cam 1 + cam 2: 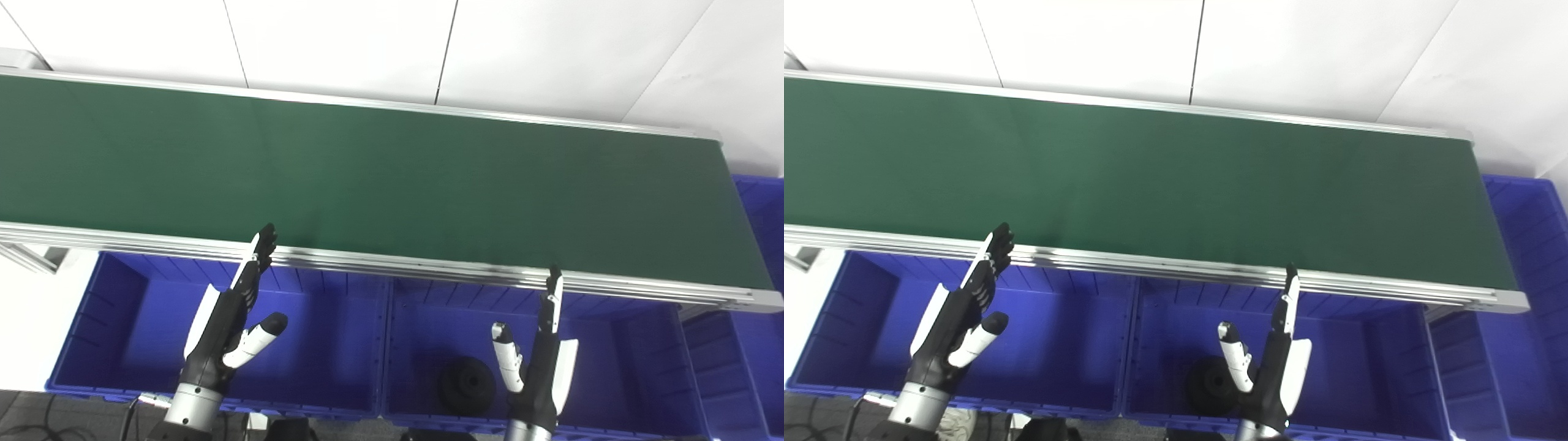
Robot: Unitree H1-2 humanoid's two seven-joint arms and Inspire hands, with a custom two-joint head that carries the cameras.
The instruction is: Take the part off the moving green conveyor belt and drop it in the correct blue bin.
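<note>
1. No text, label, brand, number or sign can be read in either view.
</note>
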